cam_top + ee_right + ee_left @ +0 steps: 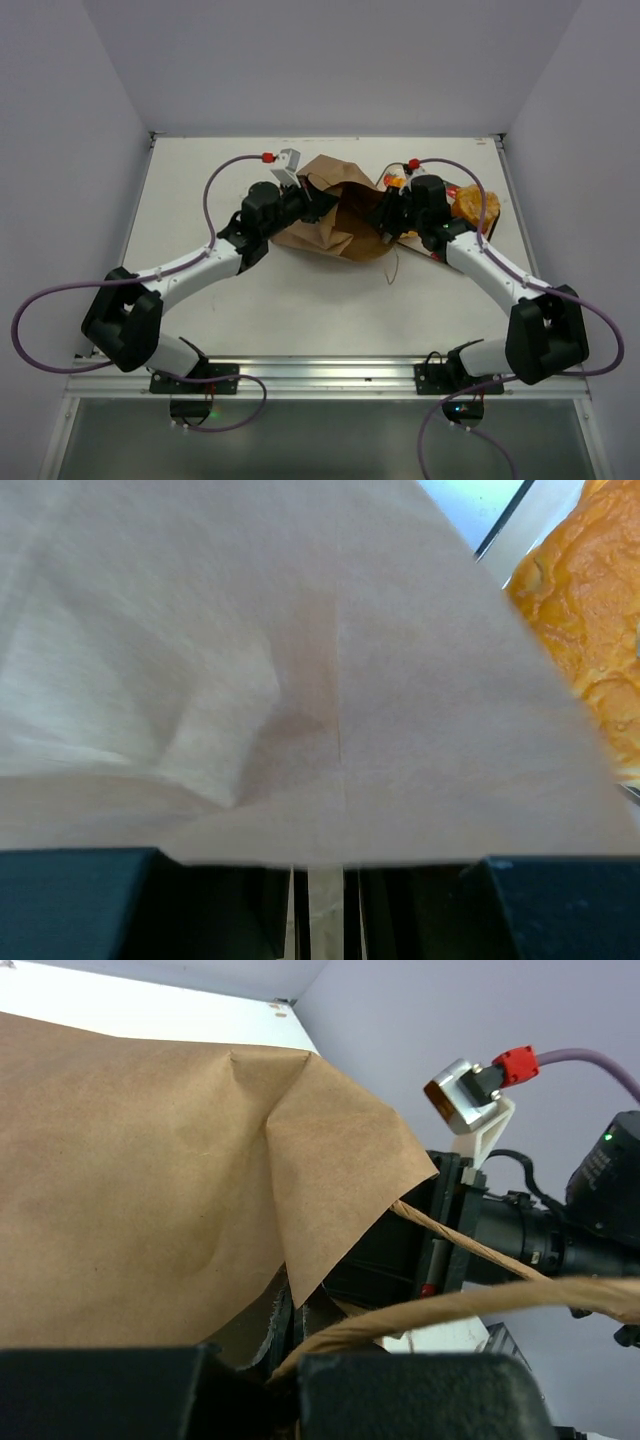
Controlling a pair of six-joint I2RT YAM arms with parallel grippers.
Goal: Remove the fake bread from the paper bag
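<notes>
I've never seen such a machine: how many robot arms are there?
2: the left arm reaches the paper bag from the left, the right arm from the right. None seems hidden.

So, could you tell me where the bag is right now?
In the top view, the bag lies crumpled in the middle of the table, toward its far edge, with a bread just to its right.

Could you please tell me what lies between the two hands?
The crumpled paper bag lies between the left hand and the right hand, as seen in the top external view.
</notes>
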